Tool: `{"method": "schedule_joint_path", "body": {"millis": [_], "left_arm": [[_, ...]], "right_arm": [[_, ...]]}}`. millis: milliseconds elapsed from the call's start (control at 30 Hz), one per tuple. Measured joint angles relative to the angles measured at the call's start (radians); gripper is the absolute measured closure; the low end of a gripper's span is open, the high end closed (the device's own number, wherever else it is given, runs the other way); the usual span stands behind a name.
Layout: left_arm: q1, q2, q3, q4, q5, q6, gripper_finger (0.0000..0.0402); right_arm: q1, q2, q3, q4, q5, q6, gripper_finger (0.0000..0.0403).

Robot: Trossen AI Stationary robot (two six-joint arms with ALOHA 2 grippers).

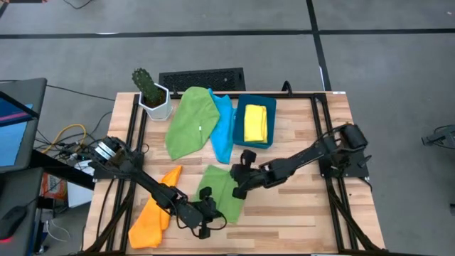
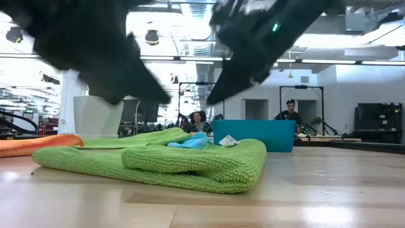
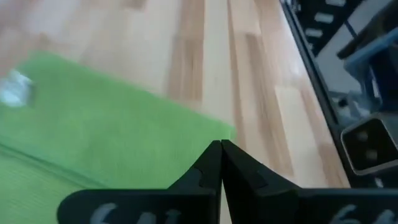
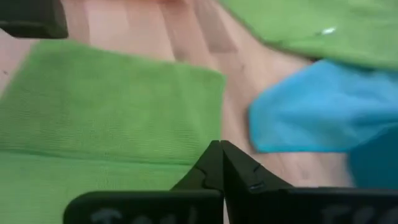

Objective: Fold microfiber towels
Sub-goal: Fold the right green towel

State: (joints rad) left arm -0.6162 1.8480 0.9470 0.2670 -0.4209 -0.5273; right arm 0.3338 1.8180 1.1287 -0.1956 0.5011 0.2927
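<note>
I see both grippers pressed together, holding nothing: left gripper [image 1: 207, 213] and right gripper [image 1: 240, 186] sit over the folded green towel [image 1: 222, 190] near the table's [image 1: 298, 220] front middle. Orange towel [image 1: 153, 213] lies at its left.

A robotics lab in an open-plan office: two dark robot arms are mounted on a pale wooden slatted table [image 1: 298, 131] over grey carpet, with ceiling strip lights, black equipment frames and two seated people [image 2: 197, 120] at desks behind.
</note>
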Motion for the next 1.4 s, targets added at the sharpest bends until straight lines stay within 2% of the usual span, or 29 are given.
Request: {"method": "schedule_joint_path", "body": {"millis": [100,200,267,367,433,567,733,867,967,1067,1133,1267,1400], "left_arm": [[0.001,-0.050,0.000,-0.025,-0.038,0.020,0.0401],[0.001,-0.085,0.000,-0.073,-0.092,0.016,0.0401],[-0.004,-0.098,0.000,-0.112,-0.124,0.000,0.0401],[-0.012,-0.108,0.000,-0.138,-0.143,-0.006,0.0401],[-0.014,-0.108,0.000,-0.142,-0.140,-0.011,0.0401],[-0.017,-0.108,0.000,-0.150,-0.135,-0.035,0.0402],[-0.016,-0.126,0.000,-0.177,-0.134,-0.043,0.0401],[-0.016,-0.197,-0.001,-0.255,-0.134,-0.046,0.0401],[-0.019,-0.292,0.000,-0.366,-0.135,-0.082,0.0401],[-0.044,-0.373,0.000,-0.528,-0.159,-0.220,0.0401],[-0.098,-0.402,-0.018,-0.613,-0.236,-0.387,0.0401],[-0.242,-0.385,-0.105,-0.638,-0.356,-0.722,0.0401],[-0.298,-0.294,-0.159,-0.593,-0.354,-0.955,0.0401]], "right_arm": [[0.041,-0.050,-0.021,0.033,0.011,0.069,0.0381],[0.136,-0.061,-0.107,0.271,0.010,0.133,0.0390],[0.205,-0.024,-0.149,0.467,0.014,0.176,0.0394],[0.284,0.079,-0.136,0.598,0.075,0.243,0.0390],[0.311,0.151,-0.108,0.599,0.112,0.316,0.0385],[0.339,0.283,-0.040,0.597,0.111,0.418,0.0384],[0.359,0.372,-0.003,0.587,0.100,0.510,0.0393],[0.364,0.371,-0.001,0.567,0.100,0.547,0.0383],[0.359,0.329,-0.006,0.542,0.089,0.496,0.0374],[0.358,0.246,-0.002,0.543,0.097,0.405,0.0375],[0.353,0.202,-0.002,0.538,0.105,0.349,0.0380],[0.351,0.142,-0.003,0.506,0.152,0.304,0.0386],[0.353,0.120,-0.003,0.480,0.182,0.301,0.0380]]}}
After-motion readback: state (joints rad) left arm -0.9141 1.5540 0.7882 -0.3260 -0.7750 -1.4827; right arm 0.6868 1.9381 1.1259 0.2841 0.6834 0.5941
